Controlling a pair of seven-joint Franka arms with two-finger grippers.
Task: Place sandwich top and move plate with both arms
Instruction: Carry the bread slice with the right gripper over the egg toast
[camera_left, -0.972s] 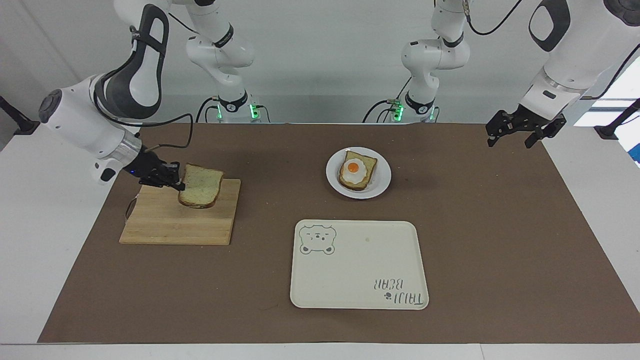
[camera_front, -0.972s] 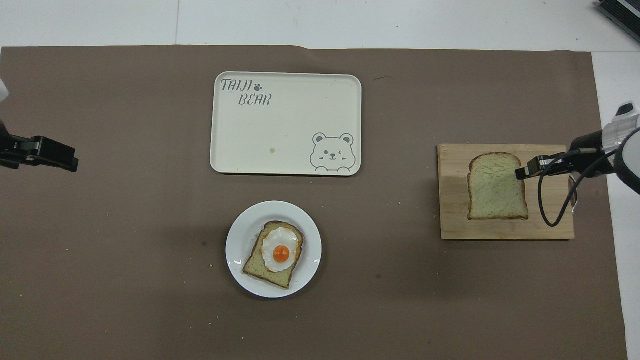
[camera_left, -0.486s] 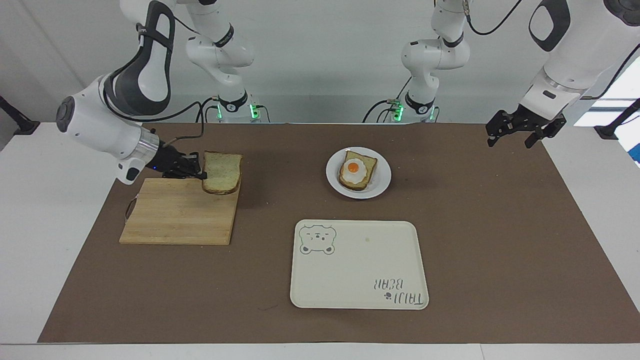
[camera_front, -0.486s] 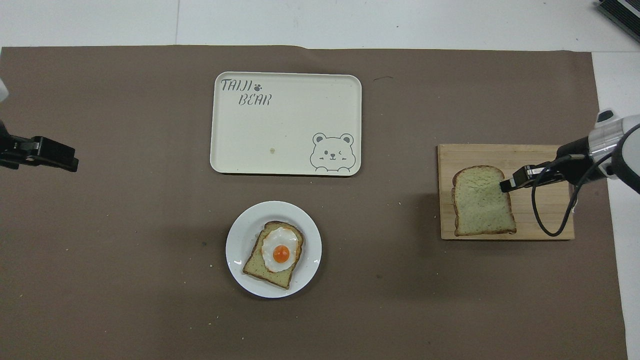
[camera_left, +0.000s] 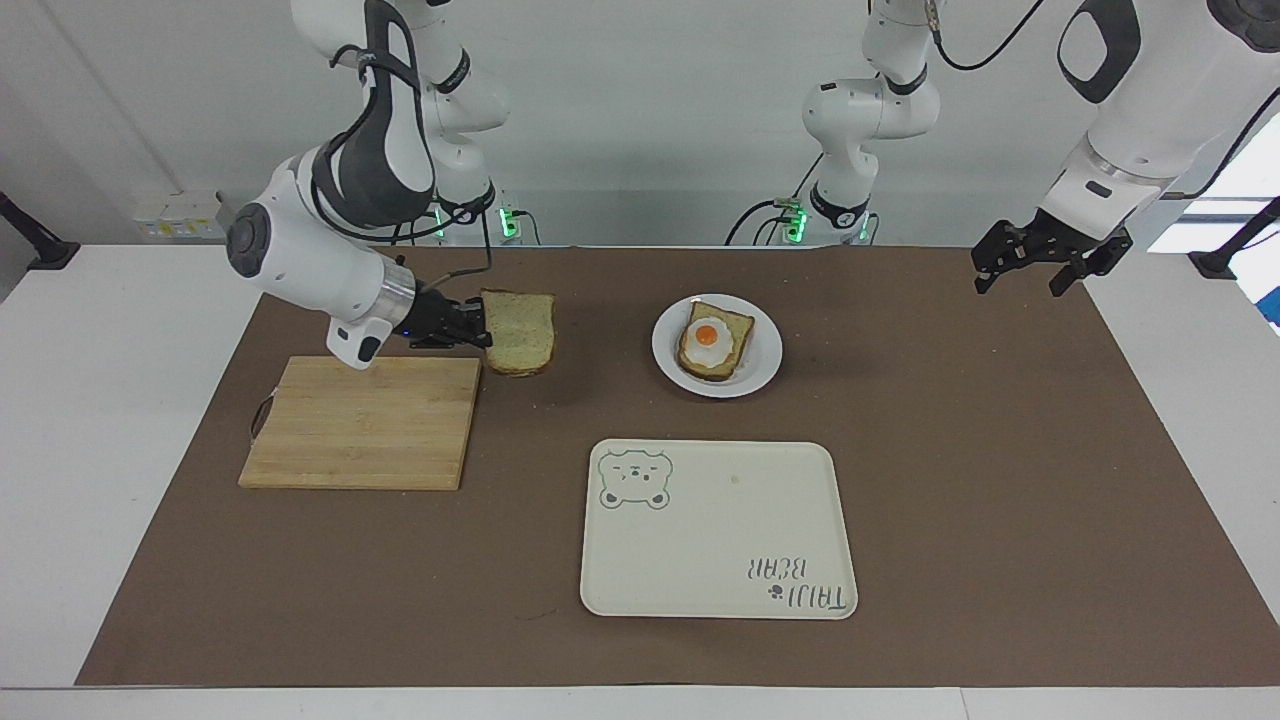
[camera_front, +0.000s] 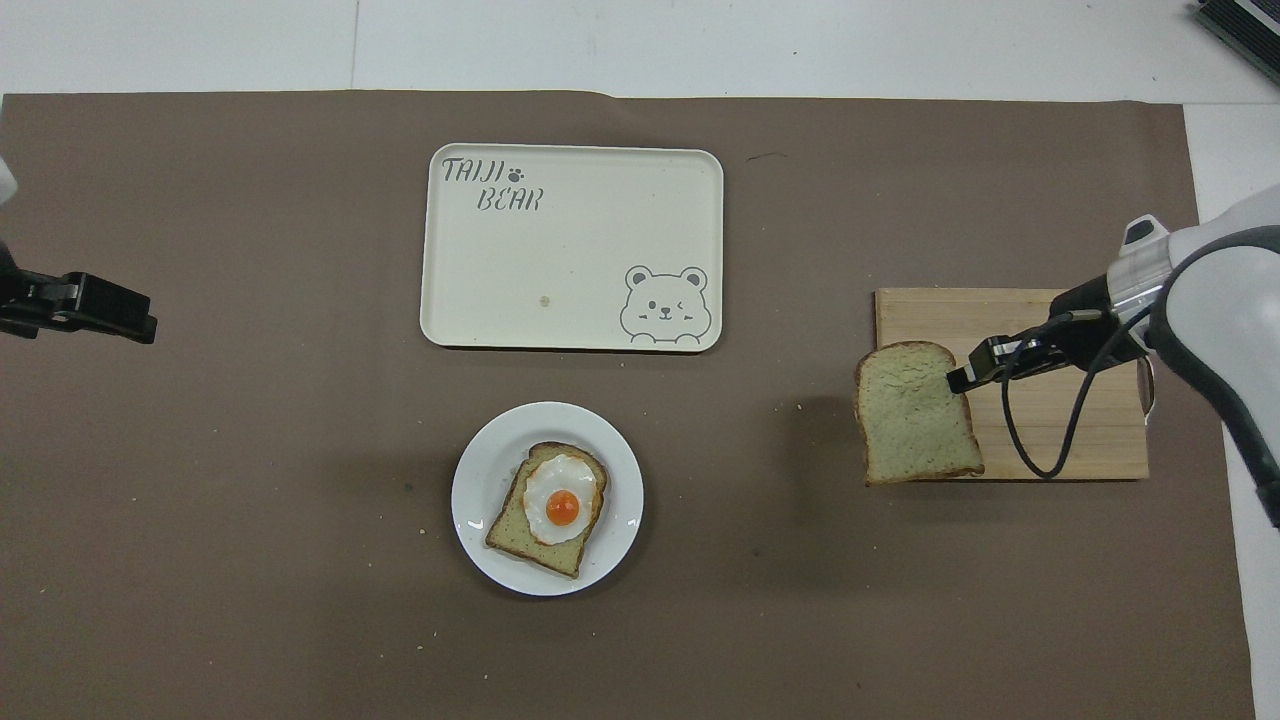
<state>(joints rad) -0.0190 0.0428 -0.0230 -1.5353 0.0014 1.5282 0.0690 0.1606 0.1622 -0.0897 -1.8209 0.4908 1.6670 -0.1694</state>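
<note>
My right gripper (camera_left: 484, 334) (camera_front: 955, 378) is shut on the sandwich top (camera_left: 519, 331) (camera_front: 914, 411), a plain pale slice with brown crust. It hangs in the air, flat, over the edge of the wooden cutting board (camera_left: 364, 421) (camera_front: 1040, 440) that faces the plate. The small white plate (camera_left: 766, 355) (camera_front: 480, 500) carries a bread slice with a fried egg (camera_left: 708, 335) (camera_front: 562, 505). My left gripper (camera_left: 1030, 262) (camera_front: 95, 310) waits in the air, open, over the mat's edge at the left arm's end of the table.
A cream rectangular tray (camera_left: 716, 527) (camera_front: 571, 246) with a bear drawing lies farther from the robots than the plate. A brown mat (camera_left: 950, 450) covers the table. The right arm's cable (camera_front: 1040, 440) loops over the cutting board.
My right gripper has lifted the sandwich top off the cutting board and carried it toward the plate, past the board's edge. The left arm has not moved.
</note>
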